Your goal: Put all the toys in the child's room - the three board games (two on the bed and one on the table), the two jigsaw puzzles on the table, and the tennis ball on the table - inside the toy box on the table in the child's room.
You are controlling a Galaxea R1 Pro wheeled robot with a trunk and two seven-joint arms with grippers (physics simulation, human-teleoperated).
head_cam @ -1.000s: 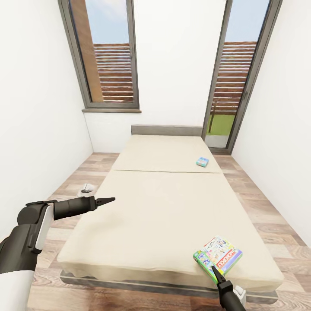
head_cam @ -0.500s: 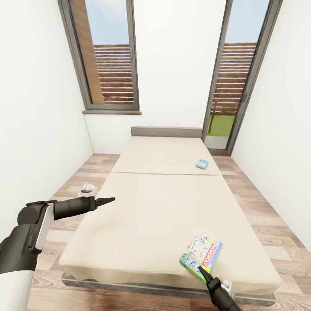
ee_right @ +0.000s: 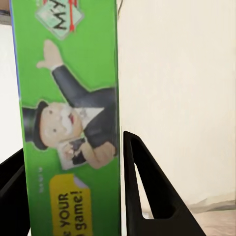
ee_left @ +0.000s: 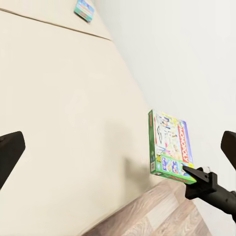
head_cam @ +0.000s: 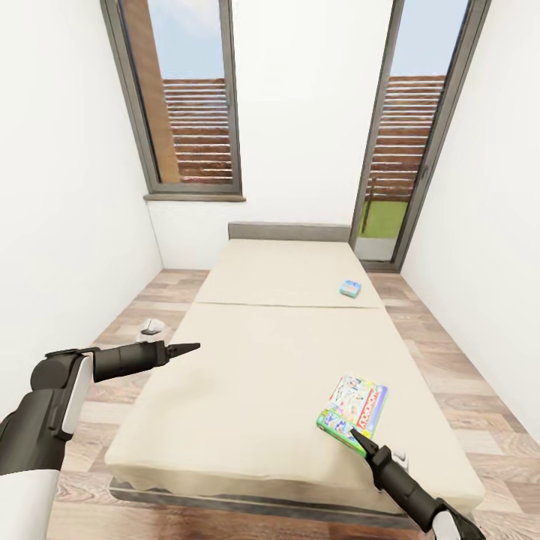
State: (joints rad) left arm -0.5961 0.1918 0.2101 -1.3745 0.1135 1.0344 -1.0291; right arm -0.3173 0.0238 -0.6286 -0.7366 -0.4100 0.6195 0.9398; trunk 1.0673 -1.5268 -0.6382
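- Right gripper clamps the green-edged board game above the bed.
- Left gripper is apart, empty.
- Blue board game not yet collected.

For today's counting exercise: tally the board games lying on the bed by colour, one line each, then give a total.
Green-edged board game: 0
Blue board game: 1
Total on the bed: 1

"MONOPOLY" on the green-edged game box lid, "YOUR game!" on its green side
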